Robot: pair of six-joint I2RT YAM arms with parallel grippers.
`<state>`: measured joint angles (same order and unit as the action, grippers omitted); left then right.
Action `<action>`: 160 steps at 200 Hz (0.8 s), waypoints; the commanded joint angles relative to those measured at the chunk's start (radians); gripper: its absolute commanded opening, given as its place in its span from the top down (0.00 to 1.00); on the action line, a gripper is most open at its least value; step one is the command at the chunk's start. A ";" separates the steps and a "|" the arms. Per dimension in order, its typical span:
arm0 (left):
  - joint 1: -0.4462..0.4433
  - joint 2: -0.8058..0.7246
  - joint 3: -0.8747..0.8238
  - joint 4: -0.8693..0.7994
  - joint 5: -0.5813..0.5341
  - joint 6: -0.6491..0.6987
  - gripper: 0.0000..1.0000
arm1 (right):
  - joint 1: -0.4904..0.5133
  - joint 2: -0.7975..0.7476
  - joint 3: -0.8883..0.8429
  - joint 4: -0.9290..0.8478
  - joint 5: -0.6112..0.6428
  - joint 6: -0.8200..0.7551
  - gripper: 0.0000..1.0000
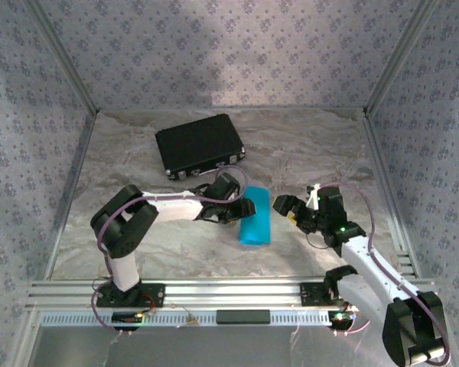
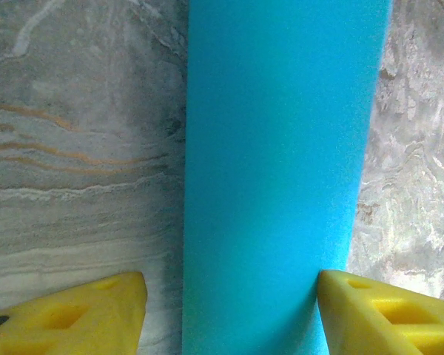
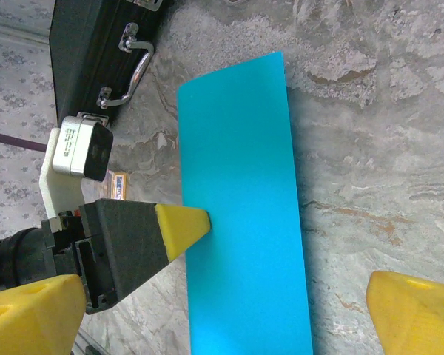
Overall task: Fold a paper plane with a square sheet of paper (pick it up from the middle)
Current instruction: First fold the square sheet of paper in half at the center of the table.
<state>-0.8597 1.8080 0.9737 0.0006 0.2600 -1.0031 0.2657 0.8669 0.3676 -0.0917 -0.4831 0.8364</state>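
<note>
1. Left gripper point(image 2: 229, 314): yellow fingers point(image 2: 81, 310) spread, straddling the square sheet of paper point(image 2: 281, 163), pinching nothing.
2. Sheet lies flat on the table point(image 1: 329, 145), a narrow strip, apparently folded in half, near the black case point(image 1: 199, 144).
3. Right gripper point(image 3: 222, 318): jaws wide apart, just beside the strip.
4. Advice: pin one end and press along the fold before lifting any corner.

cyan paper point(image 1: 255, 225) lies flat between the left tool point(image 1: 243, 208) and right tool point(image 1: 284, 206), black case point(image 1: 199, 145) beyond.
</note>
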 commanded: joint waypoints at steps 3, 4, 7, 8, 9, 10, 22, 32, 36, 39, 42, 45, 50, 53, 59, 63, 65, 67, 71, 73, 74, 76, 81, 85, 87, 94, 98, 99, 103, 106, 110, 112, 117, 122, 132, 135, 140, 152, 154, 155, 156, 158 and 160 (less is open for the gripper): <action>0.002 -0.009 0.017 -0.080 -0.033 0.024 0.37 | 0.008 0.002 0.035 -0.003 0.012 -0.022 0.01; 0.001 -0.009 0.017 -0.080 -0.033 0.024 0.37 | 0.008 0.002 0.036 -0.003 0.011 -0.022 0.01; 0.001 -0.007 0.017 -0.081 -0.033 0.024 0.37 | 0.008 0.003 0.035 -0.003 0.011 -0.023 0.01; 0.002 -0.007 0.017 -0.082 -0.033 0.024 0.37 | 0.008 0.002 0.036 -0.003 0.011 -0.022 0.01; 0.002 -0.007 0.017 -0.083 -0.034 0.024 0.37 | 0.009 0.002 0.038 -0.003 0.012 -0.023 0.01; 0.002 -0.007 0.018 -0.083 -0.035 0.024 0.37 | 0.009 0.002 0.038 -0.003 0.012 -0.024 0.01; 0.001 -0.004 0.017 -0.086 -0.036 0.024 0.37 | 0.010 0.004 0.038 -0.008 0.019 -0.022 0.01; 0.003 -0.003 0.019 -0.092 -0.039 0.026 0.38 | 0.013 0.002 0.035 -0.003 0.018 -0.019 0.01; 0.003 -0.003 0.020 -0.094 -0.039 0.027 0.38 | 0.015 0.002 0.034 -0.002 0.019 -0.019 0.01; 0.002 -0.003 0.020 -0.096 -0.040 0.028 0.38 | 0.015 0.003 0.034 -0.002 0.019 -0.019 0.01; 0.004 -0.002 0.022 -0.097 -0.041 0.029 0.38 | 0.018 0.003 0.033 -0.003 0.019 -0.019 0.01; 0.004 -0.004 0.022 -0.098 -0.041 0.030 0.38 | 0.017 0.003 0.033 -0.003 0.020 -0.020 0.01; 0.004 -0.004 0.021 -0.098 -0.041 0.032 0.39 | 0.018 0.003 0.031 -0.004 0.020 -0.020 0.01; 0.004 -0.004 0.022 -0.098 -0.041 0.032 0.39 | 0.019 0.002 0.032 -0.004 0.021 -0.018 0.01; 0.004 -0.004 0.023 -0.100 -0.042 0.033 0.39 | 0.019 0.002 0.030 -0.005 0.021 -0.017 0.01; 0.002 -0.004 0.025 -0.102 -0.044 0.035 0.40 | 0.020 0.003 0.031 -0.004 0.021 -0.018 0.01; 0.003 -0.005 0.024 -0.104 -0.046 0.036 0.40 | 0.020 0.002 0.031 -0.003 0.020 -0.019 0.01; 0.002 -0.005 0.025 -0.105 -0.047 0.037 0.40 | 0.021 0.002 0.031 -0.003 0.021 -0.019 0.01; 0.002 -0.006 0.025 -0.107 -0.049 0.037 0.41 | 0.022 0.000 0.031 -0.004 0.021 -0.019 0.01; 0.003 -0.006 0.025 -0.108 -0.050 0.037 0.42 | 0.022 0.001 0.031 -0.004 0.021 -0.020 0.01; 0.004 -0.006 0.025 -0.109 -0.051 0.038 0.42 | 0.021 0.001 0.031 -0.005 0.022 -0.019 0.01; 0.004 -0.007 0.025 -0.109 -0.053 0.038 0.42 | 0.022 0.001 0.031 -0.006 0.022 -0.020 0.01; 0.003 -0.008 0.025 -0.112 -0.056 0.036 0.43 | 0.023 0.001 0.032 -0.006 0.021 -0.020 0.01; 0.004 -0.009 0.024 -0.112 -0.059 0.036 0.44 | 0.023 0.001 0.032 -0.006 0.021 -0.020 0.01; 0.003 -0.010 0.024 -0.112 -0.060 0.037 0.44 | 0.024 0.001 0.031 -0.008 0.021 -0.019 0.01; 0.004 -0.012 0.021 -0.113 -0.065 0.036 0.44 | 0.025 0.003 0.031 -0.007 0.021 -0.019 0.01; 0.005 -0.015 0.019 -0.113 -0.066 0.037 0.45 | 0.026 0.003 0.032 -0.008 0.021 -0.019 0.01; 0.004 -0.015 0.020 -0.113 -0.066 0.037 0.46 | 0.027 0.003 0.032 -0.008 0.021 -0.020 0.01; 0.004 -0.016 0.020 -0.113 -0.068 0.038 0.46 | 0.026 0.003 0.034 -0.007 0.020 -0.019 0.01; 0.005 -0.016 0.020 -0.113 -0.069 0.039 0.47 | 0.028 0.004 0.035 -0.009 0.020 -0.020 0.01; 0.006 -0.017 0.020 -0.114 -0.069 0.040 0.47 | 0.028 0.005 0.035 -0.008 0.020 -0.021 0.01; 0.006 -0.018 0.020 -0.114 -0.070 0.040 0.47 | 0.029 0.005 0.035 -0.009 0.020 -0.021 0.01; 0.006 -0.018 0.019 -0.116 -0.070 0.041 0.48 | 0.030 0.005 0.036 -0.008 0.020 -0.022 0.01; 0.007 -0.019 0.020 -0.117 -0.071 0.043 0.49 | 0.030 0.006 0.037 -0.009 0.019 -0.021 0.01; 0.009 -0.021 0.019 -0.120 -0.073 0.043 0.50 | 0.034 0.009 0.040 -0.009 0.019 -0.022 0.01; 0.010 -0.021 0.019 -0.120 -0.074 0.044 0.51 | 0.035 0.009 0.042 -0.008 0.018 -0.022 0.01; 0.010 -0.021 0.019 -0.122 -0.075 0.044 0.52 | 0.036 0.009 0.041 -0.009 0.020 -0.022 0.01; 0.011 -0.020 0.019 -0.123 -0.075 0.044 0.53 | 0.041 0.010 0.041 -0.009 0.020 -0.024 0.01; 0.013 -0.020 0.019 -0.123 -0.076 0.044 0.53 | 0.041 0.010 0.042 -0.009 0.020 -0.024 0.01; 0.013 -0.019 0.019 -0.124 -0.076 0.044 0.53 | 0.041 0.009 0.041 -0.008 0.020 -0.024 0.01; 0.013 -0.019 0.018 -0.124 -0.076 0.044 0.53 | 0.042 0.009 0.042 -0.008 0.020 -0.024 0.01; 0.012 -0.019 0.017 -0.125 -0.076 0.044 0.53 | 0.042 0.010 0.042 -0.009 0.021 -0.025 0.01; 0.012 -0.019 0.018 -0.125 -0.076 0.044 0.54 | 0.042 0.010 0.041 -0.009 0.020 -0.025 0.01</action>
<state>-0.8593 1.8080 0.9848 -0.0578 0.2199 -0.9764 0.2977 0.8738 0.3748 -0.0925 -0.4683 0.8364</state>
